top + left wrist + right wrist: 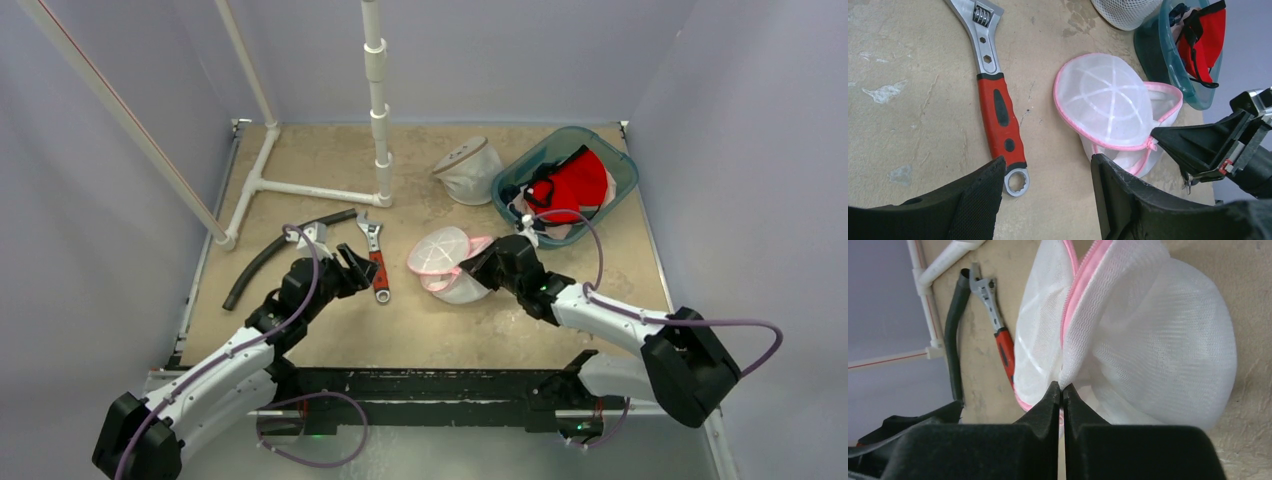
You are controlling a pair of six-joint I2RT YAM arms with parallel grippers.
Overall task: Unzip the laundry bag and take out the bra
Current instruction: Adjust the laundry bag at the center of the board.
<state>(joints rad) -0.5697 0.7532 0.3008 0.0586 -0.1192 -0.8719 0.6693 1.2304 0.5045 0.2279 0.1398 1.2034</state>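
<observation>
The laundry bag (440, 262) is a round white mesh pouch with pink zipper trim, lying mid-table. Its two pink-edged halves (1103, 100) stand a little apart. My right gripper (468, 268) is at the bag's right side, shut on a pinch of mesh beside the pink zipper strip (1062, 387). Its black tip meets the pink trim in the left wrist view (1155, 135). My left gripper (1048, 162) hangs open over bare table left of the bag, holding nothing (355, 265). The bra is hidden; the mesh (1148, 340) shows only white inside.
A red-handled adjustable wrench (376, 258) lies just left of the bag, a black hose (270, 255) beyond it. A white pipe frame (300, 188) stands at the back left. Behind the bag are another mesh pouch (468, 170) and a teal bin (620, 170) with a red-and-black garment (575, 185).
</observation>
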